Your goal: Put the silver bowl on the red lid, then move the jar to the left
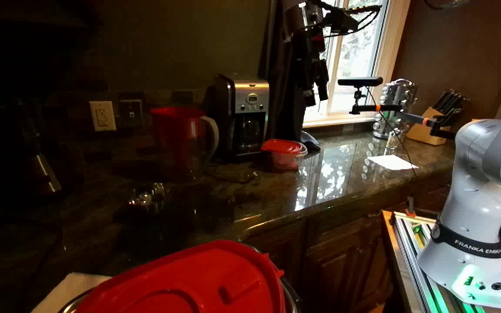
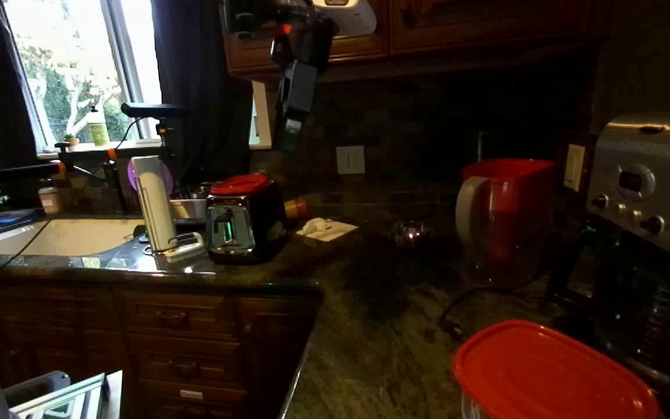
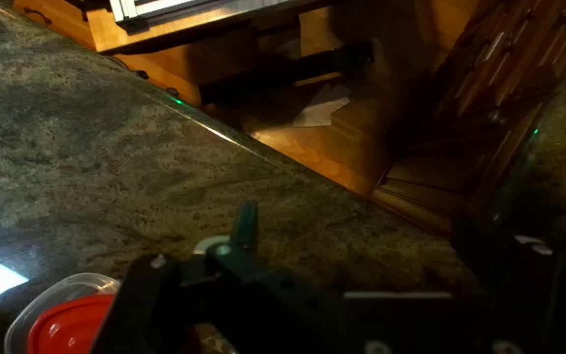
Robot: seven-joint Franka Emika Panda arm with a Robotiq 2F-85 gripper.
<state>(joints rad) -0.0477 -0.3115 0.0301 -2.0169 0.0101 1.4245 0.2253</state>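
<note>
Near jar (image 2: 503, 227), silver bowl (image 2: 412, 234) seen, its support too dark to tell; gripper (image 1: 316, 98) held aloft, jaws parted.

There is one silver bowl (image 2: 410, 234), one jar (image 2: 506, 215), one red lid (image 1: 282, 146), one ridged red cover (image 1: 194, 278) and one clear tub (image 1: 285, 161). Also one coffee maker (image 1: 248, 108), one toaster (image 2: 235, 224), one sink (image 2: 88, 233) and one silver rack (image 1: 400, 93). One knife block (image 1: 422, 134) holds several knives (image 1: 446, 102), too dark to number exactly. One robot arm (image 1: 472, 208) bears one gripper (image 1: 317, 99).
</note>
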